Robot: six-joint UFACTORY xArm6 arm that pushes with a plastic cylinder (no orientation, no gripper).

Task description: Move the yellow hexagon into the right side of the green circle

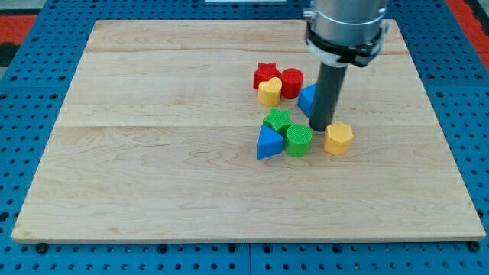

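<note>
Wooden desk point(153, 153): yellow hexagon block point(338, 138) just right of green circle block point(298, 141), apart; my tip point(319, 127) between them, slightly above; no jaws fitted.

Red star point(265, 72), red cylinder point(292, 81), yellow heart point(269, 92) clustered; green star point(278, 119) touching blue triangle point(268, 143); wooden board point(153, 153).

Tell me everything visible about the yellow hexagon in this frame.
The yellow hexagon is a small, chunky six-sided block, plain matte yellow like plastic, lying flat on the wooden board. It sits to the view's right of the green circle, with a small gap between them. My tip stands just at its upper left, close by; contact cannot be told.
</note>
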